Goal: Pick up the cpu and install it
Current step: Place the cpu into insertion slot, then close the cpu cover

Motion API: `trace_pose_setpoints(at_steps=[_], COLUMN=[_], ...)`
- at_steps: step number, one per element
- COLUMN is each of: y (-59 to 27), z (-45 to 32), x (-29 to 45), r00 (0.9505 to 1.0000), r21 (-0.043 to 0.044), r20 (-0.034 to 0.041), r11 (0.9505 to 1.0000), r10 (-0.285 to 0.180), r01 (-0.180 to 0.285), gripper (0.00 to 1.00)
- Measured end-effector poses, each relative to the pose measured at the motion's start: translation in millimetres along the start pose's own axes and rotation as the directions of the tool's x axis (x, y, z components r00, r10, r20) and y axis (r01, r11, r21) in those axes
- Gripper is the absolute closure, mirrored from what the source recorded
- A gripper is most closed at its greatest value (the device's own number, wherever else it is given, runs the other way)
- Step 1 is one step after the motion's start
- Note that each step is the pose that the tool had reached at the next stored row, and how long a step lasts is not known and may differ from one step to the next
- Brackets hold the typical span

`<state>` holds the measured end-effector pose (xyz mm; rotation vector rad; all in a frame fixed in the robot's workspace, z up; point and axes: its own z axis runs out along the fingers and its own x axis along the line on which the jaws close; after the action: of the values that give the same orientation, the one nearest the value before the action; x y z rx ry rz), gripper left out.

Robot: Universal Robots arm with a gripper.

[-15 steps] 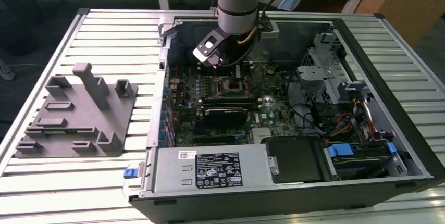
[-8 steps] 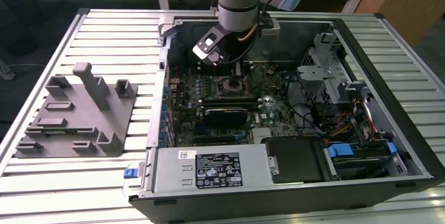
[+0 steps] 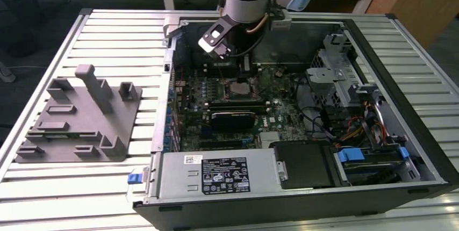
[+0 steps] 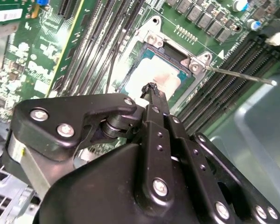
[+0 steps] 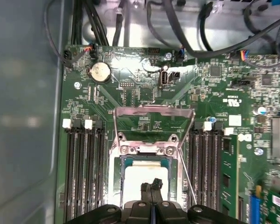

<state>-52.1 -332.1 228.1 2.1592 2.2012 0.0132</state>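
Slatted metal tabletop (image 3: 107, 32) is spread under an open computer case (image 3: 412, 113) in the exterior view. Near the centre of that frame, the cpu (image 5: 135, 179) is found lying flat in its socket (image 3: 240, 87) on the motherboard (image 3: 215, 134), its bright metal top sitting square within the dark frame. It is judged to be light, thin and stiff, with a slick top and delicate contacts beneath. It is best taken by two opposite edges and kept level, though little edge is exposed while it is seated.

The gripper (image 4: 151, 87) is held directly over the chip, its fingers pressed together with nothing seen between them. Whether the tips touch the metal top cannot be told. The load plate (image 5: 154, 110) is swung open and its thin lever (image 4: 242, 75) is raised just beside the socket. Memory slots (image 5: 84, 172) are ranged on both sides. A grey fixture (image 3: 79, 118) is set at the exterior view's left, and a power supply (image 3: 215, 174) at lower centre.
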Motion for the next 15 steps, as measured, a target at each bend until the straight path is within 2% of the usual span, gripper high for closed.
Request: trace_pose_setpoints(at_steps=[3, 6, 15], y=[0.3, 0.5, 0.6], z=[-7.0, -10.7, -11.9], x=[-0.3, -0.4, -0.4], r00=[1.0000, 1.0000, 1.0000], r21=[0.0001, 0.0000, 0.0000], r20=[0.0002, 0.0004, 0.0004], r11=[1.0000, 1.0000, 1.0000], r10=[0.000, 0.000, 0.000], r01=[0.000, 0.000, 0.000], gripper=[0.89, 0.89, 0.89])
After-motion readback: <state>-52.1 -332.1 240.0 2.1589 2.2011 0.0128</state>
